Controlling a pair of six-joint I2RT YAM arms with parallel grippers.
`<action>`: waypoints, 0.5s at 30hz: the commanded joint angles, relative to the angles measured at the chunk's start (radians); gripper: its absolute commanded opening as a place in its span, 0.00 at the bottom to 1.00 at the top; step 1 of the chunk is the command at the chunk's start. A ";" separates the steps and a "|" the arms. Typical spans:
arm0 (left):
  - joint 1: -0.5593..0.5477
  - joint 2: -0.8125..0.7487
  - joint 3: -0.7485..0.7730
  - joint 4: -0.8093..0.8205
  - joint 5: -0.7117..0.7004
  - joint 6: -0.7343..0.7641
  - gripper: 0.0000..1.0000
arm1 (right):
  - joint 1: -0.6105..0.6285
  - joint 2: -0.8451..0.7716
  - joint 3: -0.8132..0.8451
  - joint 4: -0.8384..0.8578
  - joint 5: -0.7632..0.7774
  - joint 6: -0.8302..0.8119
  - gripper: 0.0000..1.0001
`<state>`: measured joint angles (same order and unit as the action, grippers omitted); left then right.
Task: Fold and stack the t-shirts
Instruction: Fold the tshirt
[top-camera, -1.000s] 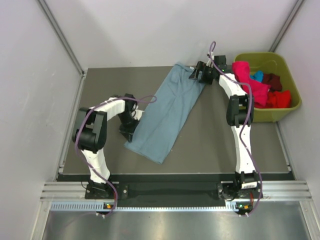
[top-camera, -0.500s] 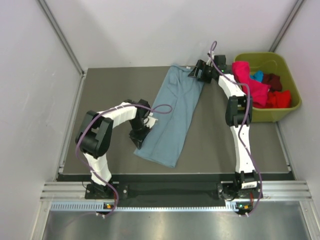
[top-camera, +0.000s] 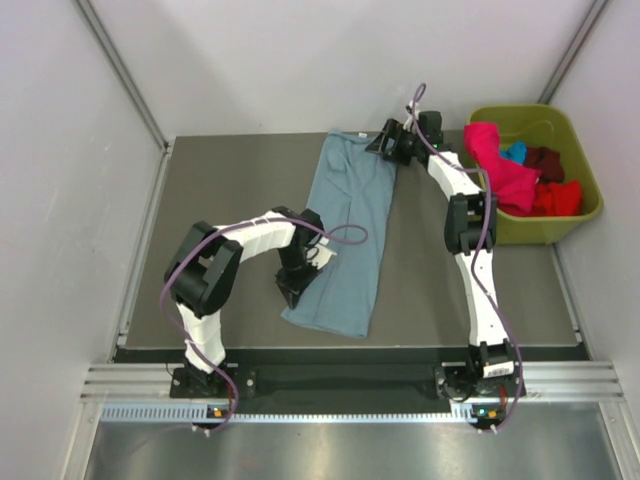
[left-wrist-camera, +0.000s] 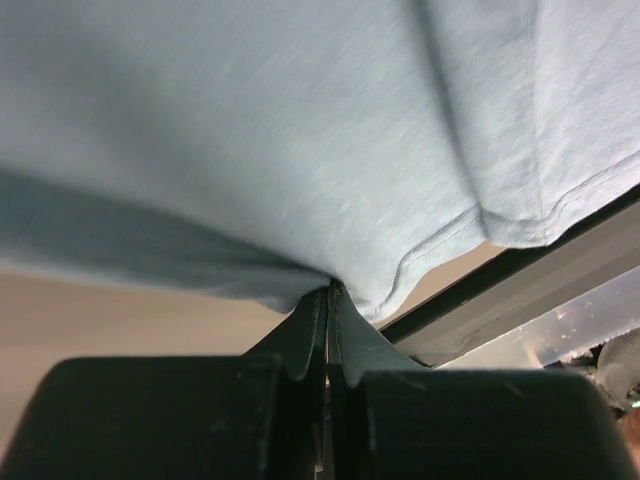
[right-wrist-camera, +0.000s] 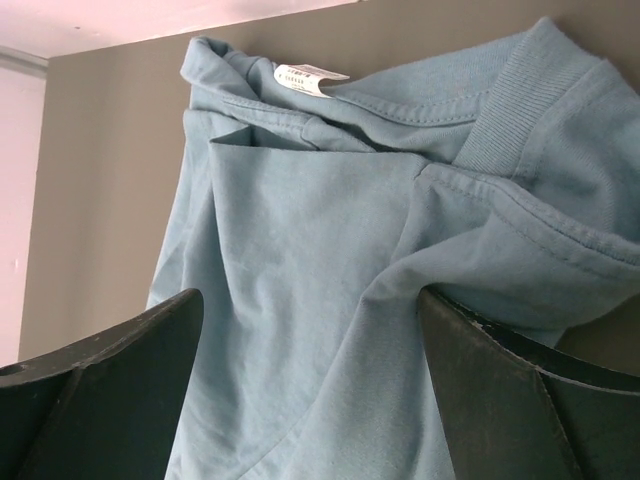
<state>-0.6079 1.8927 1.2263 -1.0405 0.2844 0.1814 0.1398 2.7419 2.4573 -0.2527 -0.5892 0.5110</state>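
Currently: grey-blue t-shirt (top-camera: 352, 230) lies as long narrow strip on tabletop (top-camera: 220, 190), collar (right-wrist-camera: 520, 90) near far edge, hem (left-wrist-camera: 430, 250) near front edge. Hem corner clamped in left gripper (left-wrist-camera: 328, 292); right gripper (top-camera: 390, 145) spread wide at collar. Open room both sides.

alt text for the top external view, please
A grey-blue t-shirt lies stretched lengthwise on the dark table, the left claw at its near-left edge and the right claw at its far collar end. An olive bin at the far right holds a heap of bright shirts.
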 joint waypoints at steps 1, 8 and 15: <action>-0.038 0.028 0.045 -0.020 0.052 -0.008 0.00 | 0.050 0.051 0.043 0.016 -0.034 0.032 0.89; -0.101 0.080 0.104 -0.012 0.058 -0.017 0.00 | 0.066 0.068 0.069 0.046 -0.032 0.038 0.89; -0.119 0.068 0.098 -0.009 0.038 -0.019 0.00 | 0.060 0.075 0.100 0.059 -0.029 0.020 0.89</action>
<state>-0.7208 1.9701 1.3098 -1.0492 0.3088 0.1661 0.1814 2.7922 2.5160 -0.1989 -0.6025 0.5365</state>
